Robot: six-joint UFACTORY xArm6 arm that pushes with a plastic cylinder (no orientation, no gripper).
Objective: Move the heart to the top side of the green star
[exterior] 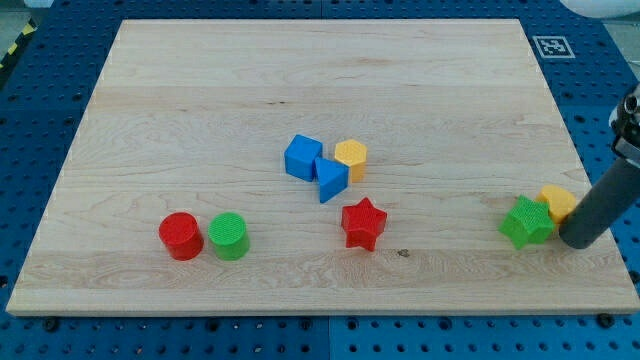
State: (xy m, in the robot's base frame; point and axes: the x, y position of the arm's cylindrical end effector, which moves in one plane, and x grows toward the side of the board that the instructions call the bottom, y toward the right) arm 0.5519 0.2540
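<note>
The rod enters from the view's right edge and slants down and leftward; my tip [577, 240] rests on the counter [300, 90] near its lower right corner. There is no end effector with jaws here, only the bare rod end, holding nothing.

The tip stands just right of a yellow block [558, 202], apparently the heart, though its shape is partly hidden; the rod's side appears to touch it. The yellow block sits against the upper right of the green star [526, 222], touching it.

Near the centre, a blue cube [302, 157], a blue triangular block [331, 181] and a yellow hexagonal block [351, 158] form a tight cluster. A red star [363, 223] lies below them, apart. At the lower left, a red cylinder [181, 236] and a green cylinder [229, 236] stand side by side.
</note>
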